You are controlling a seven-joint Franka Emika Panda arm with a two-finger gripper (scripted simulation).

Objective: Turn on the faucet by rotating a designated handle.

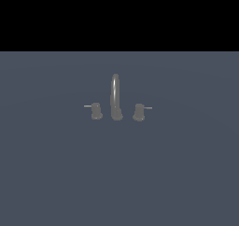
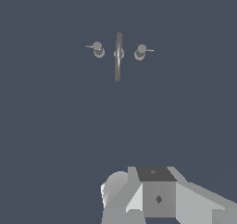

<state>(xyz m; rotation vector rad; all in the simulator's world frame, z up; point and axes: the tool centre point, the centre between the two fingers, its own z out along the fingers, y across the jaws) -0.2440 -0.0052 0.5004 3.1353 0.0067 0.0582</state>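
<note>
The faucet (image 1: 115, 96) stands in the middle of the exterior view, its thin arched spout rising from a round base. To the exterior view's left of it sits the handle (image 1: 95, 110), a stubby grey knob whose pale pin juts leftward. From above, the wrist view shows the faucet (image 2: 118, 56) and the handle (image 2: 97, 49) far off. The grey body of my gripper (image 2: 157, 197) shows in the wrist view, well away from the faucet. Its fingers show at the bottom of that view. The arm does not appear in the exterior view.
A twin knob (image 1: 138, 112) with its pin jutting rightward sits on the other side of the spout, also seen from the wrist (image 2: 140, 52). Everything rests on a flat blue-grey surface (image 1: 56, 173). Above its far edge the exterior view is black.
</note>
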